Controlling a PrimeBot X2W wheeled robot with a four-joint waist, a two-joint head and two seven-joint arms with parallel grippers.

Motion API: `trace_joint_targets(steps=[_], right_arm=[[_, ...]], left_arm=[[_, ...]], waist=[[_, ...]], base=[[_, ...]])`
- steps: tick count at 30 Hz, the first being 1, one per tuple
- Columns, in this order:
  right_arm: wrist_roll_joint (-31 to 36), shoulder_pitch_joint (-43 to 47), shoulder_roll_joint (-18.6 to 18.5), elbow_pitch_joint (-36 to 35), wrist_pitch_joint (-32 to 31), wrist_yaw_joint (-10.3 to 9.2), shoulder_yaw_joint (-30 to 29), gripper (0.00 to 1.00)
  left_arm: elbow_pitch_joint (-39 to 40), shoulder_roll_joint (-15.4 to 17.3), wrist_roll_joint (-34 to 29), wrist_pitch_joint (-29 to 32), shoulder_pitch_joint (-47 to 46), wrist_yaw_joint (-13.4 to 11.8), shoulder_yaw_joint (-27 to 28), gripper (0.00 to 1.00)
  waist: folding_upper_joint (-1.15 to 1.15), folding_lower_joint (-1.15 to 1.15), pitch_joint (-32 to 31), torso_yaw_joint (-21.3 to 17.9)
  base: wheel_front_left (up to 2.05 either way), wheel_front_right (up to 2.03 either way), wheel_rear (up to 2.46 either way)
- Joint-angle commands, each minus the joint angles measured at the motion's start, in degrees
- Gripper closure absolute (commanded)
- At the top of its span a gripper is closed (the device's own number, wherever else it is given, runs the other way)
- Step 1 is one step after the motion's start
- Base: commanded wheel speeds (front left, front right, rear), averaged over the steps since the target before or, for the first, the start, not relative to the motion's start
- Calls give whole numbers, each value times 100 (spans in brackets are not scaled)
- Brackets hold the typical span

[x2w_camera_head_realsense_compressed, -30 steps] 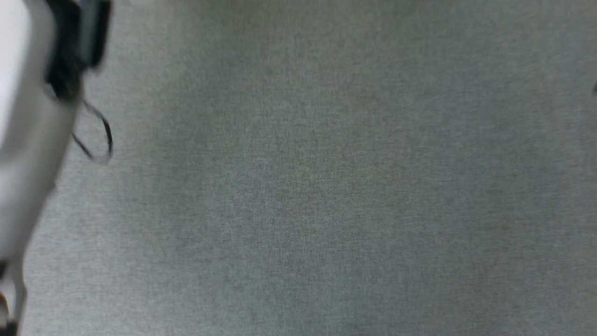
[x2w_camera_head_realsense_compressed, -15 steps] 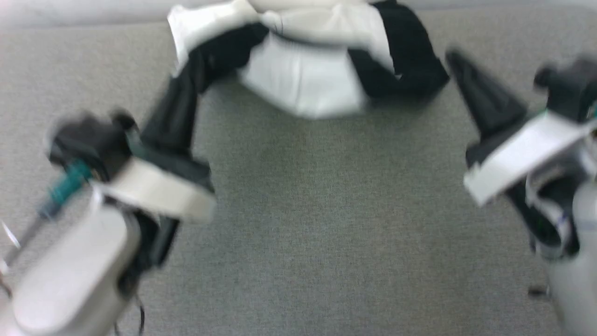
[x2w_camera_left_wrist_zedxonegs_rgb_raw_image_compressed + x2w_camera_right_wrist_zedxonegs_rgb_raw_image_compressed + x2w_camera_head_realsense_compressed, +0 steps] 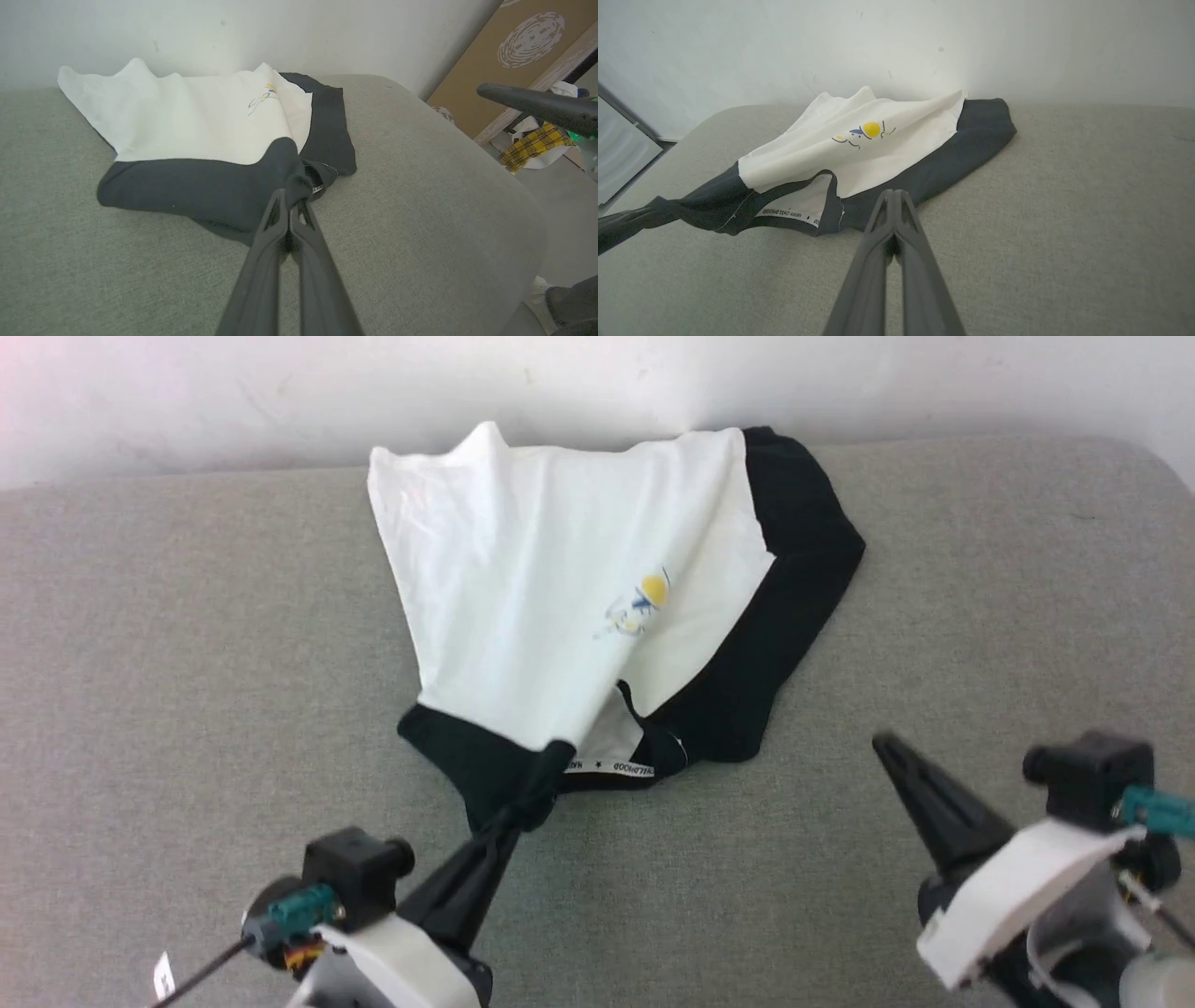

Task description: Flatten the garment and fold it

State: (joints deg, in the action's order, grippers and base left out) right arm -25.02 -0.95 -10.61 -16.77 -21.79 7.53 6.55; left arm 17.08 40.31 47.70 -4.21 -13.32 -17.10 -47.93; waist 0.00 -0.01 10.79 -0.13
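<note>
The garment lies on the grey cushion near the wall. Its white torso faces up, with the yellow-and-blue print showing. A black sleeve runs down its right side. My left gripper is shut on bunched black fabric at the garment's near edge, beside the neckband label. The left wrist view shows the black cloth pinched at the tips of that gripper. My right gripper is shut and holds nothing, apart from the garment on its left. In the right wrist view this gripper points at the black sleeve.
A white wall rises just behind the cushion. The cushion's rounded right edge drops to the floor. There a brown board leans, with a yellow checked cloth beside it. Bare grey cushion lies left, right and in front of the garment.
The head camera has swung from bare grey fabric to the garment and both grippers. The garment, bunched half a second ago, now lies drawn out towards my left gripper.
</note>
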Motion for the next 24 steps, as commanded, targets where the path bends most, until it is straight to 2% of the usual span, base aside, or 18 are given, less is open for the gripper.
trace_joint_targets(steps=[1, 9, 11, 12, 13, 14, 15, 24], right_arm=[[-7, 182, 43, -13, -49, -4, -31, 100], [-81, 1616, 548, -118, -157, -4, -541, 100], [-65, 1866, 650, -161, -48, -4, -683, 96], [12, 1962, 676, -173, 22, -4, -721, 89], [101, 2038, 697, -179, 123, -4, -755, 64], [201, 2100, 715, -174, 234, -4, -771, 34], [309, 2151, 726, -158, 326, -4, -745, 0], [332, 2212, 770, 50, 892, -4, -603, 0]], left_arm=[[-25, 21, 61, 1, 111, 57, -37, 100], [-109, -42, 298, -136, 609, 14, -145, 100], [-93, -29, 314, -168, 706, -3, -169, 100], [-94, -34, 327, -183, 749, -8, -181, 100], [-97, -48, 355, -209, 792, -15, -179, 100], [-110, -43, 352, -226, 823, -24, -187, 100], [-124, -34, 337, -237, 846, -36, -198, 100], [-166, -68, 316, -336, 910, -58, -218, 100]], waist=[[0, 1, -104, 38], [0, 1, -389, 137], [0, 1, -439, 134], [0, 1, -472, 136], [0, 1, -501, 134], [0, 1, -524, 130], [0, 1, -545, 125], [0, 1, -598, 69]], base=[[0, 0, 0], [0, 0, 0], [0, 0, 0], [0, 0, 0], [0, 0, 0], [0, 0, 0], [0, 0, 0], [0, 0, 0]])
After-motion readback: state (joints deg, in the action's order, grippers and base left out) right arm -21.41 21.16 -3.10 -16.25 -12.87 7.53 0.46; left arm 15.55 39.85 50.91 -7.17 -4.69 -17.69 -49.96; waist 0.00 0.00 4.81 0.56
